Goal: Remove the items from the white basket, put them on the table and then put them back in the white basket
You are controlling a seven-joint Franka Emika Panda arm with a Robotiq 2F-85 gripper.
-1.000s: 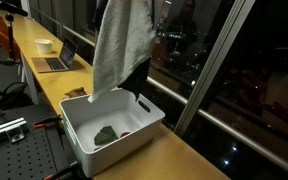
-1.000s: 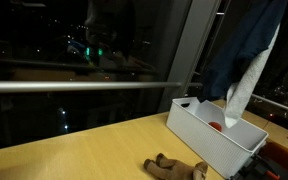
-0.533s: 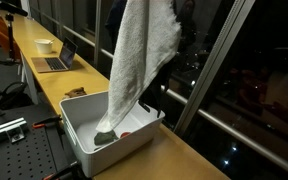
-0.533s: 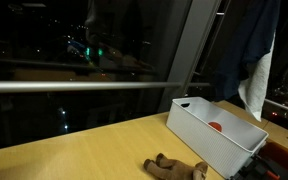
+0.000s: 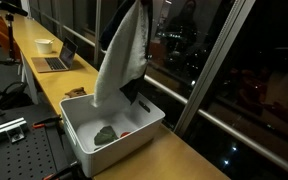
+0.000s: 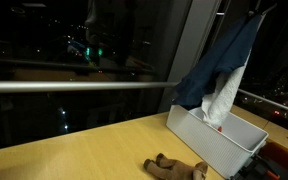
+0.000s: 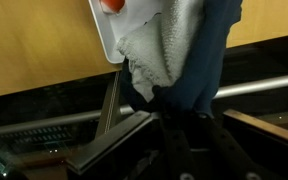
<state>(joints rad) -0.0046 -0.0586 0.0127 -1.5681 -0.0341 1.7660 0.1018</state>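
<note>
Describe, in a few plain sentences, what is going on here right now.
A robot arm's fingers pinch a grey-white towel and a dark blue cloth together, and hold them up over the white basket. The towel's lower end reaches down to the basket's opening. A small green-grey item and a red one lie in the basket. A brown soft thing lies on the wooden table beside the basket.

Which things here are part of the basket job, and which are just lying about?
Job: white basket; pale towel and dark blue cloth hanging above it; greenish lump and red item inside; brown soft toy on the table, possibly already taken out.
Lying about: laptop; pale bowl.
</note>
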